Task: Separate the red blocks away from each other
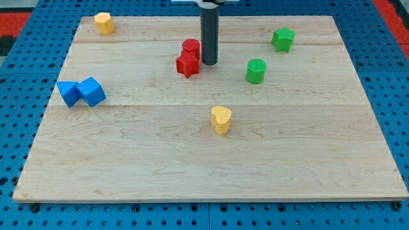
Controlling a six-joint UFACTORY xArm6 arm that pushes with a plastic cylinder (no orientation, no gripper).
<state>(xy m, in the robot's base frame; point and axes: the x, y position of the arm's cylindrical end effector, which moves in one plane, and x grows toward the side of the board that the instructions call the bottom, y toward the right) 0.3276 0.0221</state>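
Blue pegboard all around, with a pale wooden bench (192, 160) sitting on it, planks running left to right. No real hand on this rig, so nothing's clenched or let go: it's just a straight dark rod, and my tip (209, 62) sits on the wood toward the far side, a bit left of centre.

Going outward from there: just left of my tip, close enough that I can't tell if it's touching, is the red cylinder block (190, 47), and pressed against its near side is the red star-shaped block (187, 64). Both are glossy plastic, and they're jammed together with no gap showing.

What worries me: my tip is beside the pair, not between them. A straight shove left would probably carry both along stuck together, which separates nothing. The cylinder could also roll off the rod at an angle, and the star's points might catch and spin it instead of sliding. I'd want to hit one block off-centre, or wedge in at the seam.

Further out: a green ridged cylinder block (255, 71) to the right, a green star-shaped block (283, 39) beyond that, a yellow heart-shaped block (221, 119) nearer. Way left are two blue blocks (81, 92) touching, and a yellow block (104, 23) in the far left corner. Plenty of room for a push to the left.
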